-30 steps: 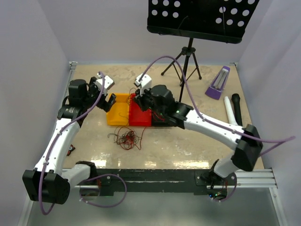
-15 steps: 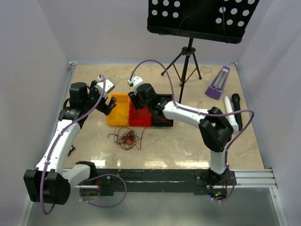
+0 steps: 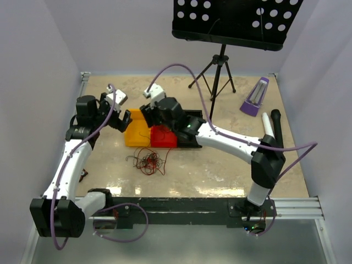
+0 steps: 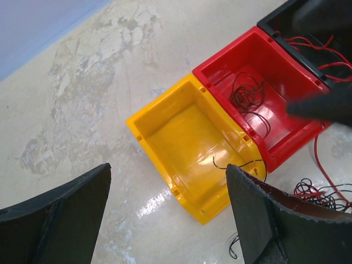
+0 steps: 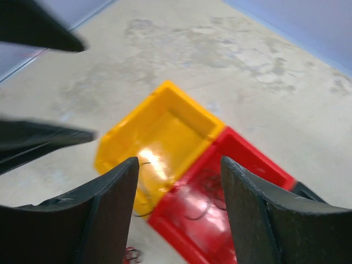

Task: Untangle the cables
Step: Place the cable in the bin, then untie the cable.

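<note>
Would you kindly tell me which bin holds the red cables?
The black bin, beside the red bin; that and the yellow bin show only dark wire.

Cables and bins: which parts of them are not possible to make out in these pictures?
Black bin: top view, mostly hidden under the right arm; left wrist view, cut by the top edge.
Cable pile: top view, strands too small to count.
Red bin: right wrist view, blurred, contents only smears.
</note>
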Tool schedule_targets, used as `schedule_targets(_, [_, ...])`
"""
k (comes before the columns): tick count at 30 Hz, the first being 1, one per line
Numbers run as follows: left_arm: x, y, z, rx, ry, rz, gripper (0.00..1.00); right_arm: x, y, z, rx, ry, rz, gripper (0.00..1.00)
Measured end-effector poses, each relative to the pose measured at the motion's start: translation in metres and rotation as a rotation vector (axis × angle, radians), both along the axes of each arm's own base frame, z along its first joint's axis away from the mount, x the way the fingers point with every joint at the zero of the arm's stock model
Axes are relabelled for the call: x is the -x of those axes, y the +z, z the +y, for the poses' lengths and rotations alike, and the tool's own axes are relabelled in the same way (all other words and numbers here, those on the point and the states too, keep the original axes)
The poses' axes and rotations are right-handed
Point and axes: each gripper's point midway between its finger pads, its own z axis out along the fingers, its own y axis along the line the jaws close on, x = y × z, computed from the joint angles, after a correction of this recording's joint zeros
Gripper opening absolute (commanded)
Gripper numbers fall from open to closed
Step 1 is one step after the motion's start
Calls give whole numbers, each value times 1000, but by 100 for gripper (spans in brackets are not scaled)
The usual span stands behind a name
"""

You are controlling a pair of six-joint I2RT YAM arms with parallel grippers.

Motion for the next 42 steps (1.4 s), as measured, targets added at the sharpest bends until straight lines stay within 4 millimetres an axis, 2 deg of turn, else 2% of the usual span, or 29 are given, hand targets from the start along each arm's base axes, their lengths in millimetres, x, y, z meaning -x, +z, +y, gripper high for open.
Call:
schedule_targets(1, [-2,-1,6,13,19,7,90,11,1,14,2,34,-5,63])
schedule_targets(3, [-5,-5,20,32,60,26,90,29,-11,39,24,96,0,62])
schedule_targets(6, [-8,-9,40,61,111,50,90,50,-51,64,105,175,38,59])
schedule_targets(10, [-10,-16,61,96,154,78,90,54,-114,66,243,189,109,57])
schedule_targets(13, [-8,-23,65,108,146,103,90,61,-139,63,298,194,144,57])
schedule_targets(16, [-1,-27,59,97,87,116,88,77,-143,61,290,207,162,56])
schedule_targets(21, [17,-40,45,45,-65,132,86,137,-136,51,208,259,199,53])
schedule_targets(23, [29,-51,39,18,-131,154,85,158,-138,46,175,276,223,51])
schedule_targets(26, [51,-76,22,-42,-252,200,85,184,-151,38,141,303,272,45])
schedule_targets(29, [78,-107,5,-91,-364,263,85,189,-171,27,133,279,318,40])
schedule_targets(32, [94,-127,1,-113,-399,309,85,192,-188,15,127,253,359,36])
schedule_targets(37, [91,-127,-3,-121,-417,296,89,203,-204,-7,119,235,415,35])
schedule_targets(42, [96,-125,-33,-130,-539,264,92,212,-199,-20,82,231,435,33])
